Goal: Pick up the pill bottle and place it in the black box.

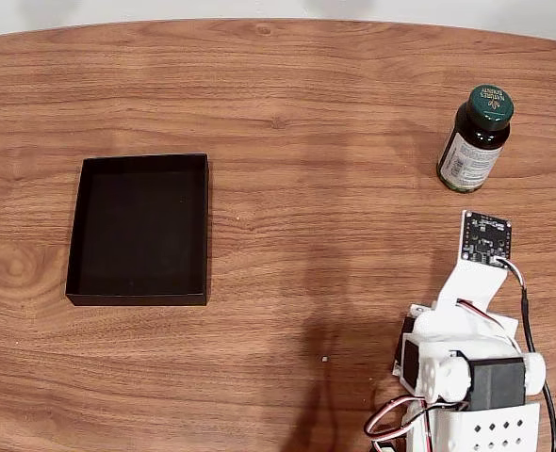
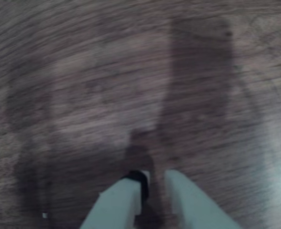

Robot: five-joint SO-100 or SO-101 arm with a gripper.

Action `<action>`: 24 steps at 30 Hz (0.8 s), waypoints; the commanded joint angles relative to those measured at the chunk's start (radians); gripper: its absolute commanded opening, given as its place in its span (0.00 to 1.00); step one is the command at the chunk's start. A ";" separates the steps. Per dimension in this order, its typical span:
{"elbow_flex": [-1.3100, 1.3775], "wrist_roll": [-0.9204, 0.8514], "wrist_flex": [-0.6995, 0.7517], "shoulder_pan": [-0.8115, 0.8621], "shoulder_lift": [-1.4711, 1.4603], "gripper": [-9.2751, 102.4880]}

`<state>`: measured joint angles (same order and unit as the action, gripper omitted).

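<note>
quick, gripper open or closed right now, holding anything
Gripper: fully closed, no gap between the fingertips, holding nothing, low over the brown wood-grain table.

I see a brown wood-grain worktop [image 1: 306, 113], a matte black box [image 1: 139, 229], an amber pill bottle [image 1: 474, 139] with green cap, pale fingers [image 2: 119, 205].

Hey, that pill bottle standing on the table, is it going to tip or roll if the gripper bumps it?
The pill bottle stands upright, taller than wide, so a push near its green cap would probably tip it. Being round, it would likely roll on the smooth wooden table once down. Its glossy sides may prove a little slippery.
</note>
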<state>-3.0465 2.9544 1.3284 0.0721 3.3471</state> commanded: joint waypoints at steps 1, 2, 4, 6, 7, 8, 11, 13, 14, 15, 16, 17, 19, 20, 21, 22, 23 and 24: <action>0.017 0.021 0.173 -0.008 -0.009 0.09; 0.017 0.029 0.173 -0.008 -0.009 0.09; 0.017 0.040 0.173 -0.008 -0.009 0.09; 0.017 0.058 0.172 -0.003 -0.009 0.09; 0.017 0.071 0.172 0.000 -0.009 0.09; 0.017 0.081 0.169 0.005 -0.009 0.10; 0.017 0.121 0.138 0.021 -0.015 0.13; 0.018 0.121 0.080 0.035 -0.029 0.16; 0.018 0.117 0.043 0.040 -0.040 0.17; 0.018 0.114 0.003 0.048 -0.051 0.18; 0.018 0.110 -0.041 0.054 -0.060 0.18; 0.018 0.103 -0.089 0.060 -0.071 0.19; 0.018 0.095 -0.189 0.072 -0.098 0.20; 0.018 0.094 -0.236 0.077 -0.114 0.21; 0.018 0.095 -0.284 0.080 -0.132 0.22; 0.018 0.103 -0.324 0.081 -0.150 0.23; 0.018 0.114 -0.360 0.083 -0.167 0.24; 0.018 0.126 -0.394 0.087 -0.184 0.25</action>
<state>-3.0480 3.0588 1.0661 0.1473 3.2152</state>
